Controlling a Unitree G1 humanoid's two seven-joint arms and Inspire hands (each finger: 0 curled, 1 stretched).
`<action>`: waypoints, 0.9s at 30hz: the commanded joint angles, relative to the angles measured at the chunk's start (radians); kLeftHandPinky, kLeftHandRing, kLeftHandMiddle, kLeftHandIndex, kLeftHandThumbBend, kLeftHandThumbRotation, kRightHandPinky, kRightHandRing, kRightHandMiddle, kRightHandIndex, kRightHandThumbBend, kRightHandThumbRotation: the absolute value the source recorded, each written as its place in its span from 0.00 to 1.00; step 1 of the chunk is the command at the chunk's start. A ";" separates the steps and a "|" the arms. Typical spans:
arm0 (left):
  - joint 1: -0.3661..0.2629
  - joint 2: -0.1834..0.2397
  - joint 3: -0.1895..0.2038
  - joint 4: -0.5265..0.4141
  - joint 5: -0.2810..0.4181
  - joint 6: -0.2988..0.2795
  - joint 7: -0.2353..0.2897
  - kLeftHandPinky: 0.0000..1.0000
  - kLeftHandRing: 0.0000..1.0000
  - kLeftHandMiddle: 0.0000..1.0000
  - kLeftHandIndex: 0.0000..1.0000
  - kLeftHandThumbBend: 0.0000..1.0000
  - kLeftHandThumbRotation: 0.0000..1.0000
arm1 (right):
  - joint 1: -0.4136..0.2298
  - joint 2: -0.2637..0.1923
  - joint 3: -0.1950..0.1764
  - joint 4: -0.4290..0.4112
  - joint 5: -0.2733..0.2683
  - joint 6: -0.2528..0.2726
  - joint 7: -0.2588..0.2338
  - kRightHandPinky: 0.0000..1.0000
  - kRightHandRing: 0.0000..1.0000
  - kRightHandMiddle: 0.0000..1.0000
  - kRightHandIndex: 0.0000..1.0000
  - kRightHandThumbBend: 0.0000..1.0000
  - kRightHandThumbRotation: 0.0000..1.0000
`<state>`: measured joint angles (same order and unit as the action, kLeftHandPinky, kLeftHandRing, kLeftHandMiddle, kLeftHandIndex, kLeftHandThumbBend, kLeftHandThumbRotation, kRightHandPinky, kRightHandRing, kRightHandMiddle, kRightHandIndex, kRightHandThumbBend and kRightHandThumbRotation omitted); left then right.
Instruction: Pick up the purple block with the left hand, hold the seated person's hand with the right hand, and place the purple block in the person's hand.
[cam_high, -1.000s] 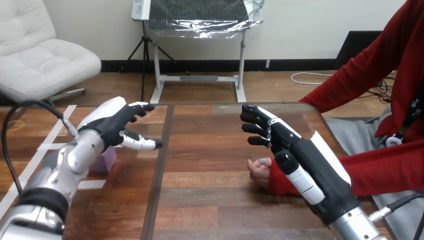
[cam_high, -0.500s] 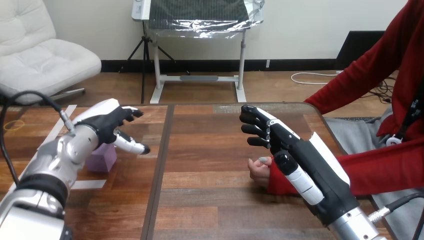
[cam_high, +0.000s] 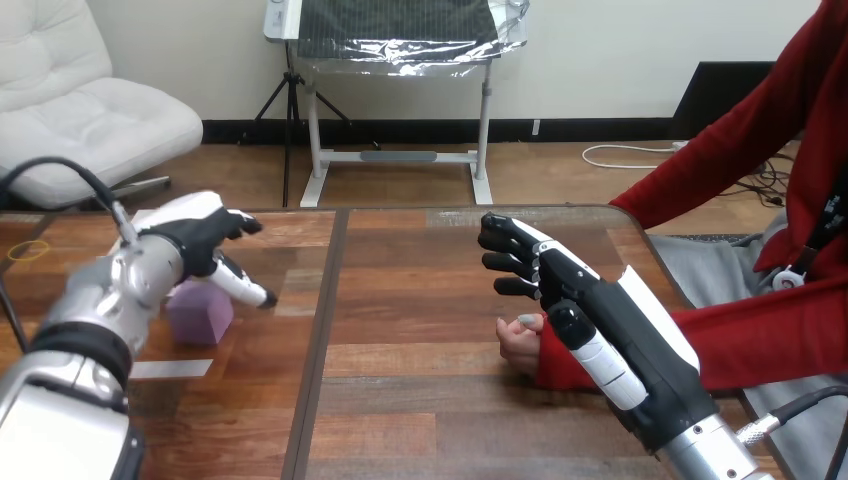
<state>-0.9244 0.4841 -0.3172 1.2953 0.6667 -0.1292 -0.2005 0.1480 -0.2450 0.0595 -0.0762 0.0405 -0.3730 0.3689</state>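
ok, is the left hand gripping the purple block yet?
No: the left hand has its fingers straight, not curled round the purple block, which sits on the table.

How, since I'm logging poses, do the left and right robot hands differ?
The left robot hand hovers by the purple block, back upward; the right robot hand stands on edge beside the person's hand. The left is at the table's left side, the right near its right side. Both are open and hold nothing.
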 joint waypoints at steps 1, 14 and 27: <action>-0.122 0.034 -0.025 0.012 0.006 0.016 -0.025 0.78 0.93 0.94 0.91 0.70 0.15 | -0.053 -0.016 -0.024 -0.070 0.018 -0.003 -0.001 0.83 0.87 0.90 0.90 0.97 1.00; -0.133 0.043 -0.068 0.023 0.019 0.043 -0.078 0.86 0.98 0.97 0.94 0.68 0.14 | -0.052 -0.018 -0.024 -0.074 0.027 0.005 0.008 0.83 0.87 0.90 0.90 0.98 1.00; -0.141 0.051 -0.133 0.028 0.068 0.051 -0.107 0.86 0.98 0.96 0.93 0.60 0.16 | -0.053 -0.019 -0.025 -0.074 0.042 0.003 0.023 0.82 0.87 0.90 0.91 0.98 1.00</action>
<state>-0.9818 0.5124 -0.4221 1.3171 0.7189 -0.0801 -0.2953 0.1479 -0.2469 0.0521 -0.1043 0.0628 -0.3673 0.3859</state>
